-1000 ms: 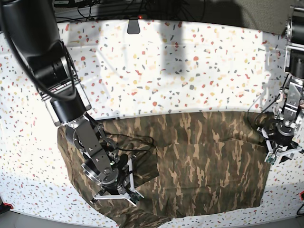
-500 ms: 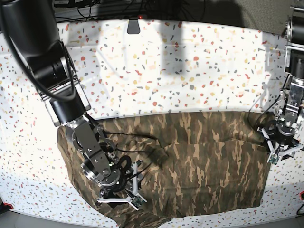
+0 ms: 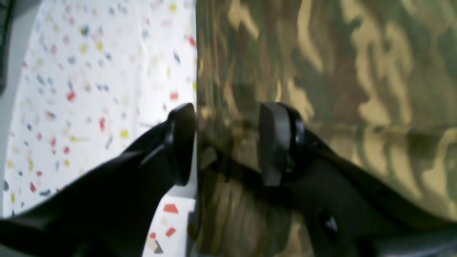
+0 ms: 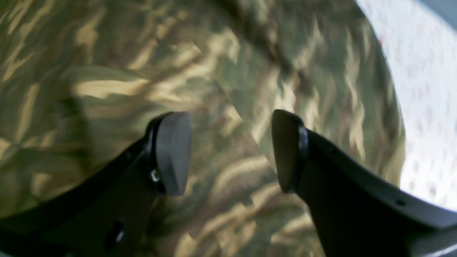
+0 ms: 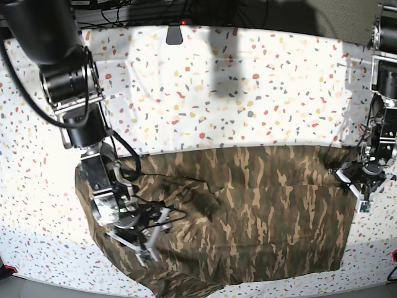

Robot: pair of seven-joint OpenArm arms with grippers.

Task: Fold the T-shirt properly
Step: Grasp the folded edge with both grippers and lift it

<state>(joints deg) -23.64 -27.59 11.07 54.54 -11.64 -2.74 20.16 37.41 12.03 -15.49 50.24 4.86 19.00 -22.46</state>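
The camouflage T-shirt [image 5: 267, 211] lies spread flat across the near half of the table, with a small raised wrinkle left of its middle. My right gripper [image 5: 151, 237] hovers open over the shirt's left part; in the right wrist view its fingers [image 4: 173, 153] stand apart above rumpled cloth [image 4: 200, 60], holding nothing. My left gripper [image 5: 358, 189] is open at the shirt's right edge. In the left wrist view that gripper [image 3: 226, 142] straddles the edge: one finger [image 3: 182, 142] is over the table and the other over the shirt [image 3: 357, 71].
The table [image 5: 248, 93] has a white cover with coloured speckles; its far half holds no objects. A dark mount [image 5: 174, 34] and cables sit at the back edge. The table's front edge runs close below the shirt's hem.
The right gripper opened, let go of the cloth flap it held, and drew back to the left. The flap settled into a small wrinkle. The left gripper moved slightly up along the shirt's right edge.
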